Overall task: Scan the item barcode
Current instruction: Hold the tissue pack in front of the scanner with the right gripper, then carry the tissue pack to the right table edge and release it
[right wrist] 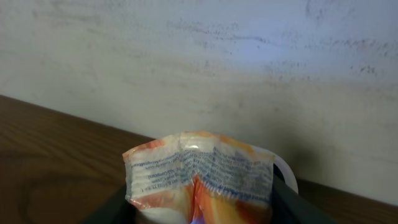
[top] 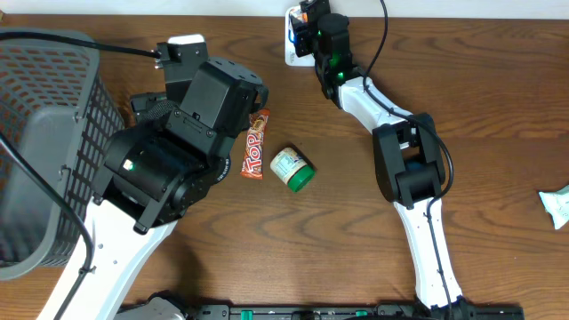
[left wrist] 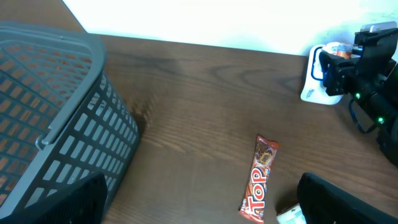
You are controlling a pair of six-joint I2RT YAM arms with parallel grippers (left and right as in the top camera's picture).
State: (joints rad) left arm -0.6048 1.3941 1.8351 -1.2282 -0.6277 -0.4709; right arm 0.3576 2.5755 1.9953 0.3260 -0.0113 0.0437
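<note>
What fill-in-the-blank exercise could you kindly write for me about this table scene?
1. The small round tub beside the red and orange Top candy bar has a ___ lid.
2. The grey plastic mesh basket stands on the ___ side of the brown wooden table.
3. The ___ arm's jaws grip the orange and white crinkled packet.
4. The left arm's jaws stand ___.
Missing words: green, left, right, open.

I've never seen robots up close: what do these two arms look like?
The left arm and right arm have white links joined by chunky black housings, with looping black cables and small green lights. The left tool and right tool are black.
</note>
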